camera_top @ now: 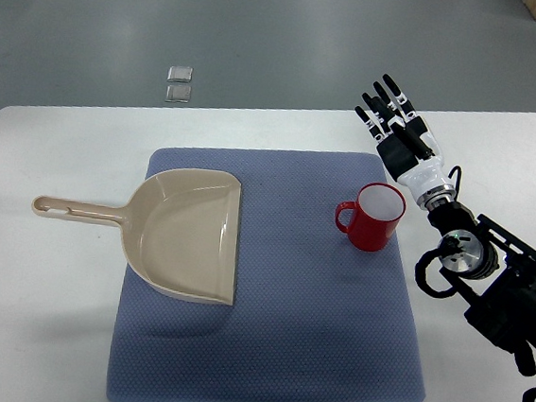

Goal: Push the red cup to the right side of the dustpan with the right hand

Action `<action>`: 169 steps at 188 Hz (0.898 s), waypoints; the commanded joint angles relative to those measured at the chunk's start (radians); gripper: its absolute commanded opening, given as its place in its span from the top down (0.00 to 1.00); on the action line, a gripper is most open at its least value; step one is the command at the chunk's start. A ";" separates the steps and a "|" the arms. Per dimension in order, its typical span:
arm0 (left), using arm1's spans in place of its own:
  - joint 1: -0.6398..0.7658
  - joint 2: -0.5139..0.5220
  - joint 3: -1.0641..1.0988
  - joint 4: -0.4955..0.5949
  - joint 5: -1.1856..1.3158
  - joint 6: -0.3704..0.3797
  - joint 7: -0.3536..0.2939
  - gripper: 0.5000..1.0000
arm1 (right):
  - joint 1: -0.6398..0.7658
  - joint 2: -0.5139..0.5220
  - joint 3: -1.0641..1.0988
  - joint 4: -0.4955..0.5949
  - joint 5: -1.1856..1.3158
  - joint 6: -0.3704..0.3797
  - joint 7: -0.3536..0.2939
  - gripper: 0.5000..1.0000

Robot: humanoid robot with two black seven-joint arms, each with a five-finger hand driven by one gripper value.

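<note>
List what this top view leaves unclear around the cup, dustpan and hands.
- Left hand: not in the top view at all.
- Right hand: fingers extended, but the palm side faces away; the arm runs off the right edge.
- Cup: only a pale inside shows; contents cannot be told.
- Two small objects on the floor beyond the table: too small to identify.

A blue-grey textured fabric mat (333,312) lies on a white rectangular table (42,284); two small square metallic floor plates (179,84) lie beyond the table.
</note>
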 commanded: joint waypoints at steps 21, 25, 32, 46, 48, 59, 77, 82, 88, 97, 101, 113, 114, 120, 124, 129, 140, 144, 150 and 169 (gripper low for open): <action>0.000 0.000 0.000 0.000 0.000 0.000 0.000 0.00 | 0.001 -0.001 0.000 0.000 0.000 0.001 0.000 0.13; 0.000 0.000 0.000 0.000 -0.001 0.002 0.000 0.00 | 0.001 -0.001 0.000 0.000 0.000 0.001 0.000 0.13; 0.000 0.000 0.000 0.000 -0.001 0.002 0.000 0.00 | 0.001 -0.001 -0.003 0.000 0.000 0.003 -0.002 0.13; 0.000 0.000 0.000 0.000 -0.001 0.002 0.000 0.00 | 0.011 -0.003 -0.015 0.001 -0.002 0.006 -0.003 0.13; 0.000 0.000 0.000 0.000 -0.001 0.002 0.000 0.00 | 0.013 -0.004 -0.017 0.001 -0.003 0.009 -0.003 0.13; 0.000 0.000 0.002 0.000 0.000 0.002 0.000 0.00 | 0.017 -0.011 -0.018 0.001 -0.029 0.037 -0.005 0.13; 0.000 0.000 0.000 0.000 0.000 0.002 0.000 0.00 | 0.019 -0.055 -0.018 0.001 -0.127 0.099 -0.005 0.13; 0.000 0.000 0.002 0.000 0.000 0.002 0.000 0.00 | 0.019 -0.070 -0.017 0.003 -0.169 0.121 -0.005 0.13; 0.000 0.000 0.002 0.000 0.000 0.002 0.000 0.00 | 0.021 -0.084 -0.017 0.004 -0.209 0.141 -0.003 0.13; 0.000 0.000 0.002 0.000 0.000 0.002 0.000 0.00 | 0.022 -0.107 -0.018 0.006 -0.255 0.169 -0.002 0.13; 0.000 0.000 0.002 0.000 0.000 0.002 0.000 0.00 | 0.022 -0.121 -0.018 0.006 -0.276 0.184 0.000 0.13; 0.000 0.000 0.002 -0.003 0.000 0.002 0.000 0.00 | 0.022 -0.162 -0.017 0.008 -0.338 0.226 0.001 0.13; 0.000 0.000 0.002 -0.003 0.000 0.000 0.000 0.00 | 0.022 -0.169 -0.017 0.008 -0.345 0.226 0.003 0.13; 0.000 0.000 0.002 -0.006 0.000 0.002 0.000 0.00 | 0.022 -0.187 -0.018 0.008 -0.370 0.226 0.003 0.13; 0.000 0.000 0.002 -0.006 0.000 0.002 0.000 0.00 | 0.022 -0.199 -0.018 0.008 -0.387 0.226 0.005 0.13; 0.000 0.000 0.002 -0.008 0.000 0.002 0.000 0.00 | 0.021 -0.208 -0.018 0.008 -0.404 0.226 0.005 0.13; 0.000 0.000 0.002 -0.009 0.002 0.000 0.000 0.00 | 0.019 -0.242 -0.018 0.009 -0.462 0.226 0.012 0.13; 0.000 0.000 0.002 -0.009 0.002 0.000 0.000 0.00 | 0.017 -0.253 -0.018 0.009 -0.486 0.226 0.020 0.13; 0.000 0.000 0.002 -0.009 0.002 0.000 0.000 0.00 | 0.014 -0.268 -0.017 0.009 -0.525 0.226 0.034 0.13; 0.000 0.000 0.002 -0.009 0.002 0.000 0.000 0.00 | 0.005 -0.307 -0.018 0.024 -0.615 0.226 0.086 0.13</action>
